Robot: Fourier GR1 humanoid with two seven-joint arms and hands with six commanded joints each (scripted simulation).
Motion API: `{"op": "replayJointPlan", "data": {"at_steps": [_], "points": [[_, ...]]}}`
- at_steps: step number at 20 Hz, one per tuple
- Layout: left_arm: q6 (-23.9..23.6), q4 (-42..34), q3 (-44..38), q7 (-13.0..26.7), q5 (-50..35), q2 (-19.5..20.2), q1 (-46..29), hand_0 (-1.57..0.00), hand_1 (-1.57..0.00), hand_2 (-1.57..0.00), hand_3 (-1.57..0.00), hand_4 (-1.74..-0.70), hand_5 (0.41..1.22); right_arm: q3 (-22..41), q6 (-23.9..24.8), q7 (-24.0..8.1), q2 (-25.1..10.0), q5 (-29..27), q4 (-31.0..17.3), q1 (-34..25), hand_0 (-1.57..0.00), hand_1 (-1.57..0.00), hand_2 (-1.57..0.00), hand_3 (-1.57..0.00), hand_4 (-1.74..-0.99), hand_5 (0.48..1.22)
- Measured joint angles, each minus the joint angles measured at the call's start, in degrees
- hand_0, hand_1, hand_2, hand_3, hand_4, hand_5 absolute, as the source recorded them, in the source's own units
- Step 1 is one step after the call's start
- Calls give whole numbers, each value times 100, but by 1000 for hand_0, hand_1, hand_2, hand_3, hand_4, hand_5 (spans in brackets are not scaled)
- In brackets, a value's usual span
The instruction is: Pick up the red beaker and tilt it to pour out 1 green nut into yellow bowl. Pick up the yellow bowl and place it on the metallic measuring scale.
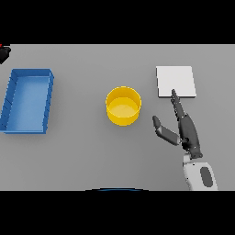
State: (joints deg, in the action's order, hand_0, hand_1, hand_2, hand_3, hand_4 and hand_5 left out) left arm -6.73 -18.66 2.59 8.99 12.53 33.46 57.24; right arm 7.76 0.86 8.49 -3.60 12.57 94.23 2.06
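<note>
Glossy yellow bowl (123, 106), matt table (82, 151)

It looked like a bare lab bench: a plain grey surface (92, 156) carried a flat metallic measuring scale (176, 81) far right and a blue bin (27, 101) at left.

Lighting is flat and even, bright enough, no hot spots. The grey counter (92, 156) reads one uniform tone edge to edge, no falloff toward its corners. Cast shadows barely show. The yellow bowl (123, 106) shows mild shading inside its wall; the blue tray (27, 101) has darker outer walls. The white scale (176, 81) has no glare. No edge distortion.
</note>
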Motion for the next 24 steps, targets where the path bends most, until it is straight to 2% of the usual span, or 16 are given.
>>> {"op": "replayJointPlan", "data": {"at_steps": [2,6,7,8,9,11,12,14,16,19,22,23,24], "points": [[-24,-637,4,198,-192,-13,-566,-1571,-1571,-1571,-1571,-1741,1151,37,14,78,-11,61,29,65,1,1,1,1,-1174,676],[-227,-2151,96,889,-487,-59,-1577,-1571,-1571,-1571,-1571,-1741,925,-38,-26,-45,-42,-42,-12,-8,1,1,1,1,-1157,671],[-246,-2456,127,1104,-532,-65,-1734,-1571,-1571,-1571,-1571,-1655,868,-8,-37,-69,-18,-28,-29,-19,1,1,1,1,-1155,669],[-187,-2801,139,1399,-591,-6,-1911,-1571,-1571,-1526,-1525,-1521,818,-18,-69,-88,-31,-67,-13,-54,1,1,1,1,-1155,670],[-94,-3147,173,1513,-638,57,-2105,-1469,-1344,-1276,-1318,-1369,774,-31,-102,-23,-47,-108,-7,-6,1,1,1,1,-1153,670],[407,-3705,253,1427,-875,150,-2388,-940,-860,-817,-843,-1126,705,-15,-51,14,-26,-62,26,28,1,1,1,1,-1149,670],[681,-3939,208,1469,-1100,206,-2514,-751,-687,-653,-675,-1050,683,3,-45,20,-19,-37,21,62,1,1,1,1,-1150,671],[1004,-4160,211,1719,-1289,309,-2615,-481,-440,-418,-431,-915,651,-86,-64,40,-75,-125,-2,44,1,1,1,1,-1155,670],[1172,-4234,373,1909,-1179,387,-2637,-307,-281,-267,-276,-843,632,-30,-43,32,-22,-79,15,18,1,1,1,1,-1155,670],[1153,-4093,603,2007,-847,413,-2597,-157,-143,-136,-141,-801,627,19,70,-26,-23,105,24,25,1,1,1,1,-1158,665],[992,-4068,603,1748,-749,404,-2574,-80,-73,-69,-72,-776,631,23,107,-144,-40,154,100,-45,1,1,1,1,-1144,644],[967,-4064,592,1678,-751,387,-2541,-64,-58,-55,-57,-778,633,18,127,-248,-49,189,84,-51,1,1,1,1,-1131,631],[944,-4155,561,1592,-804,378,-2576,-51,-46,-44,-45,-779,635,115,215,-474,-79,458,83,-49,1,1,1,1,-1115,638]]}}
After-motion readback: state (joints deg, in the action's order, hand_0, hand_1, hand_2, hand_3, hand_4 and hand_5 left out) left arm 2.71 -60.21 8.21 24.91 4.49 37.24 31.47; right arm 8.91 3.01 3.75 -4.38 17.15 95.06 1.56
